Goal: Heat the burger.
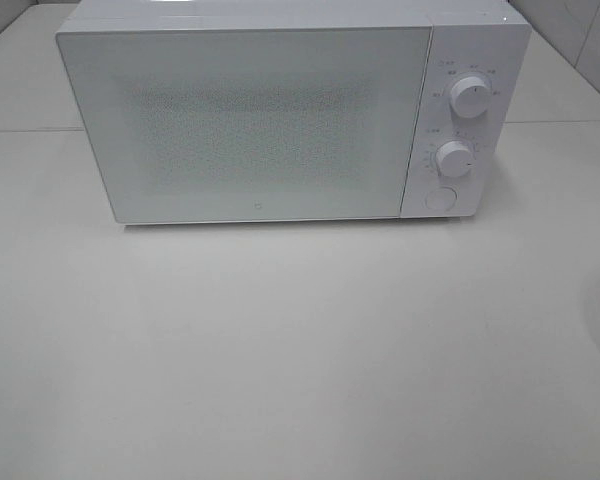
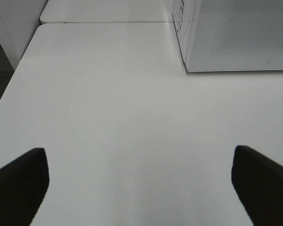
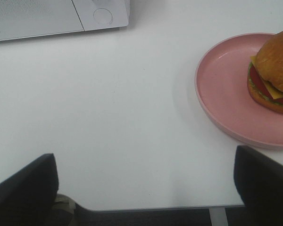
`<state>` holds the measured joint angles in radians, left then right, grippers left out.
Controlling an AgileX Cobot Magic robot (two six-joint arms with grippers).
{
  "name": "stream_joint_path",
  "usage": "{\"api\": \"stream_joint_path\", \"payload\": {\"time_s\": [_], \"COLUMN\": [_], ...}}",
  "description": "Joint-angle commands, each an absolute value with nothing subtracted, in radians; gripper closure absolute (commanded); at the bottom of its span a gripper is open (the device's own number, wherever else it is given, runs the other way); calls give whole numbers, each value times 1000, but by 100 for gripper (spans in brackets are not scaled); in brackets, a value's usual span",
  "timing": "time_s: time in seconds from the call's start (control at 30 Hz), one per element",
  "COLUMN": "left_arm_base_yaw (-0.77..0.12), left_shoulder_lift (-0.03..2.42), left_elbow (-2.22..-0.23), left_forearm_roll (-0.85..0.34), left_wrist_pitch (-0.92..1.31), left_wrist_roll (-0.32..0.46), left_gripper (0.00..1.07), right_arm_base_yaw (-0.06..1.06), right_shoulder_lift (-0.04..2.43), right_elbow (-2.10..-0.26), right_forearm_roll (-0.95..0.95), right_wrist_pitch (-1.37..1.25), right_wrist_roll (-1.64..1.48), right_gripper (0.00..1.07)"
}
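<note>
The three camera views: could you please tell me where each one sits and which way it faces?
Exterior high: mounted high, looking down at the closed white box-shaped microwave; no arm shows.
Left wrist: faces bare white table between open left hand fingers.
Right wrist: open right hand, domed brown-bunned burger on round pink plate.
All views share the microwave.

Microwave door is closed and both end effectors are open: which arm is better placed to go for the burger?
Right, probably. The burger on its pink plate shows only in the right wrist view, near the open right end effector. The left end effector faces bare table beside the microwave.
</note>
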<state>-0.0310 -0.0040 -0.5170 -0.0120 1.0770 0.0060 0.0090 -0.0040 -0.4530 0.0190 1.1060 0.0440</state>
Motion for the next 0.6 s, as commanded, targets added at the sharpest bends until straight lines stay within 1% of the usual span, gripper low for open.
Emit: {"api": "stream_joint_path", "payload": {"time_s": [0.03,0.13,0.23,0.43,0.6], "left_arm_base_yaw": [-29,-29,-5,-37,-37], "left_shoulder_lift": [-29,-29,-29,-29,-29], "left_elbow": [-515,-515,-515,-515,-515], "left_forearm_roll": [-9,-9,-8,-8,-8], "left_wrist_pitch": [1070,1070,1070,1070,1070], "left_wrist_roll": [5,0,0,0,5], "left_gripper": [6,6,6,6,6], "right_arm_base_yaw": [6,6,6,6,6], "right_shoulder_lift": [-33,-33,-33,-33,-33], "right_elbow": [-451,-451,-451,-451,-451], "right_forearm_roll": [23,23,23,23,23], "right_wrist_pitch": [1102,1102,1102,1102,1102], "right_wrist_roll": [41,41,41,42,42], "right_gripper": [11,11,11,11,11]}}
